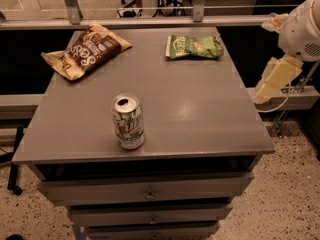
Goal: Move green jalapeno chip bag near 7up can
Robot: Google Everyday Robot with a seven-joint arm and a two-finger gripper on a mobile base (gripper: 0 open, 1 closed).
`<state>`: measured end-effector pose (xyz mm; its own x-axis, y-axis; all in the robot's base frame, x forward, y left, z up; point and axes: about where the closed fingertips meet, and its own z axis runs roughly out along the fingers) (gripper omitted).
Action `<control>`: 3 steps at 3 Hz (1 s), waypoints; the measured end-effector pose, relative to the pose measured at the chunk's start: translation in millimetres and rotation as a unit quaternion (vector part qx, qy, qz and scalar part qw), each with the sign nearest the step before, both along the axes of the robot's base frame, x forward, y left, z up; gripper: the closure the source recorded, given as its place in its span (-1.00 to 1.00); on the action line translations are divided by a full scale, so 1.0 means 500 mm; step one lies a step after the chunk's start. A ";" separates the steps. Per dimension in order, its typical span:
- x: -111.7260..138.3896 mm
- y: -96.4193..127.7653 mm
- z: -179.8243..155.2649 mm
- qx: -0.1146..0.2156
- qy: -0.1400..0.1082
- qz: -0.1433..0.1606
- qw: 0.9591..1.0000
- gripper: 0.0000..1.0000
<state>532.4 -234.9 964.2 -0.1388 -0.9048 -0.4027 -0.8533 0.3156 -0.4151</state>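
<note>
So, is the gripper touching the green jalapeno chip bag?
Apart. Camera view: the gripper hangs right of the table, clear gap to the green jalapeno chip bag.

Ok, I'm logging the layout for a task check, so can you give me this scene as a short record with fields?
green jalapeno chip bag: lying flat, far right part of the table
7up can: upright, near the front edge, left of centre
brown chip bag: lying flat, far left corner
table: grey top over drawers
gripper: off the table's right side, touching nothing on it
task status: bag not yet near the can
</note>
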 end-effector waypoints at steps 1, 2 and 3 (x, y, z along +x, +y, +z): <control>0.103 -0.002 0.014 0.055 -0.039 -0.012 0.998 -1.00; 0.243 0.020 0.001 0.149 -0.060 -0.034 0.986 -1.00; 0.326 0.034 -0.007 0.196 -0.079 -0.056 0.976 -1.00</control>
